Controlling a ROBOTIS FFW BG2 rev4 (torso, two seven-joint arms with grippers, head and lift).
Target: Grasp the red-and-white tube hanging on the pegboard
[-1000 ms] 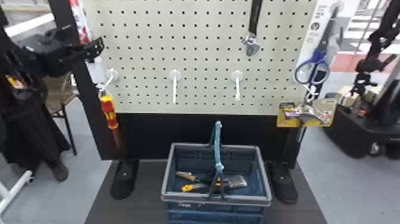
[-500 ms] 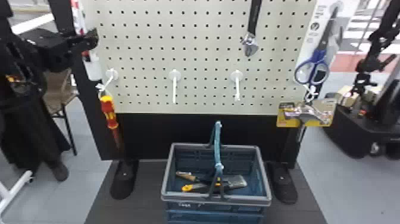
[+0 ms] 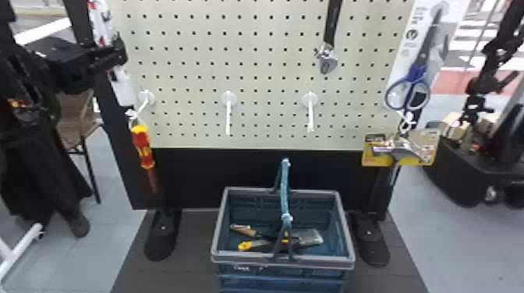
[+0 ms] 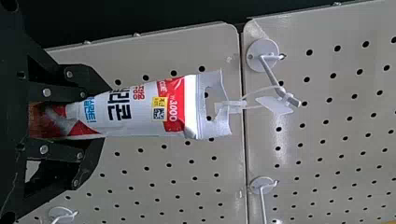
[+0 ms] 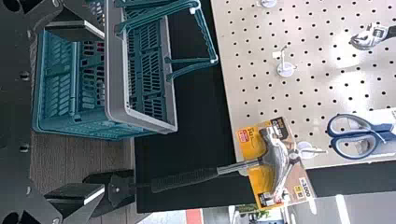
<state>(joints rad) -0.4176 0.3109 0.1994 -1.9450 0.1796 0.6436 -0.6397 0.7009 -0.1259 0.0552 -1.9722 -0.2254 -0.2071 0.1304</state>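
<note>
Looks like a mock hardware shop set up in a lab/demo rm: freestanding pegboard (image 3: 253, 58) w/ white hooks (image 3: 228, 111), wrench (image 3: 327, 54), carded scissors (image 3: 409, 89), hammer (image 3: 403, 150) on a yellow retail card, screwdriver (image 3: 142, 148); blue shopping basket (image 3: 218, 233) in front; tripod (image 3: 483, 82) & gear alongside.

Bright, even room light on pegboard (image 3: 265, 70) before me; soft shadows under hooks (image 3: 228, 113); glare on wrench (image 3: 326, 58); dark panel (image 3: 253, 175) below.

tube (image 4: 140, 109) flanks: bare pegboard (image 4: 163, 186) | end: tied to hook (image 4: 264, 48)
</note>
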